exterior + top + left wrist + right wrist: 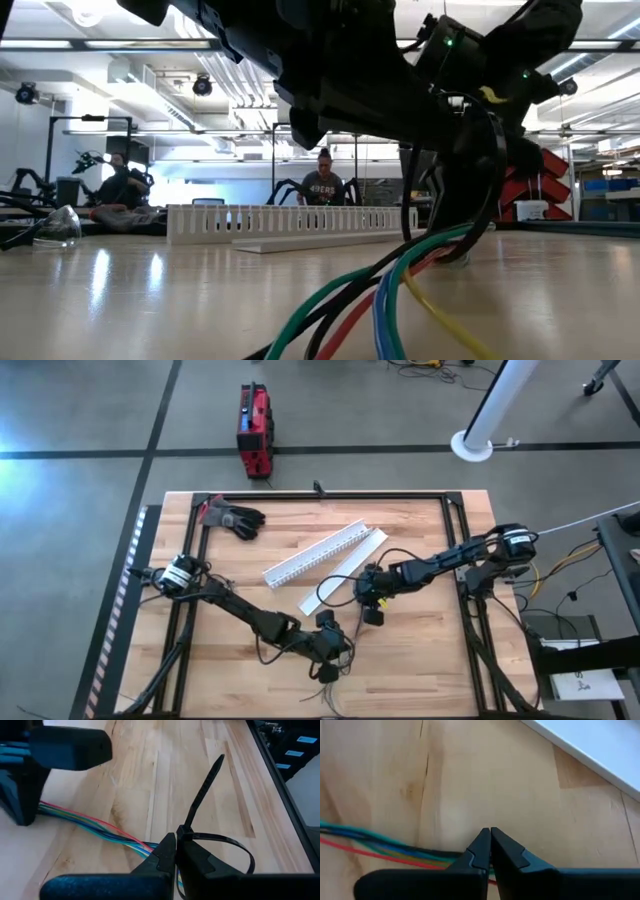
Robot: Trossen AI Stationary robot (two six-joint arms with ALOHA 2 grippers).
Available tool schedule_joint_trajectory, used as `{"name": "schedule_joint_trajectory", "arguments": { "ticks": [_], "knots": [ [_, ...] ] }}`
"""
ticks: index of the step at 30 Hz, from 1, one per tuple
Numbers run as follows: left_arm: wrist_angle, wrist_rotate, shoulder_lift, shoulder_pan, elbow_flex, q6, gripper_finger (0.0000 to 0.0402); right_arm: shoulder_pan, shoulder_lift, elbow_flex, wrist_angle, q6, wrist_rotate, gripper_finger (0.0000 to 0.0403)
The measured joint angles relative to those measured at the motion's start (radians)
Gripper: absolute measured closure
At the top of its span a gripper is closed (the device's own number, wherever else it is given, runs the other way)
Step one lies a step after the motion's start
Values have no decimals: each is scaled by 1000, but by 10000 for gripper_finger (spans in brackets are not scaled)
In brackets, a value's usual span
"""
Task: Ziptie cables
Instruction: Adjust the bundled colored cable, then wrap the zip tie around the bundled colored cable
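1. Pinching the black ziptie (210,827), your left gripper (327,660) sits closed, lower centre, high view.
2. Your right gripper (372,610) clamps the cables (380,847), centre.
3. No writing reads clearly.

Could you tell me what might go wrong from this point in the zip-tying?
The left claw pinches the zip tie only at its head, so the tie could twist or slip when its free tail is pulled. The cables fan out loosely, so a strand might end up outside the loop. The right claw, shut on the cables, has only a fingertip hold, and the thin wires may slide out if the bundle is tugged.
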Motion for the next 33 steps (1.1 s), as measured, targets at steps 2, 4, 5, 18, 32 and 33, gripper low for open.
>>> {"name": "schedule_joint_trajectory", "arguments": {
  "ticks": [2, 4, 5, 18, 32, 33],
  "knots": [
    [4, -2, 0, 0, 0, -2, 402, 6, -10, 0, -8, -7, -4, 403],
    [6, -2, 0, 0, 0, -6, 402, 27, -47, -2, -22, -37, -2, 403],
    [6, -3, 0, 0, 0, -8, 402, 44, -74, 0, -18, -55, 3, 403],
    [-1, -3, 23, -8, 0, -71, 402, 396, -328, -9, 114, -5, 195, 375],
    [-71, 80, -3, -8, 0, -79, 402, 503, -5, 63, 369, 522, 218, 272],
    [-71, 87, -3, -8, 0, -80, 402, 503, 9, 80, 373, 530, 218, 269]
  ]
}}
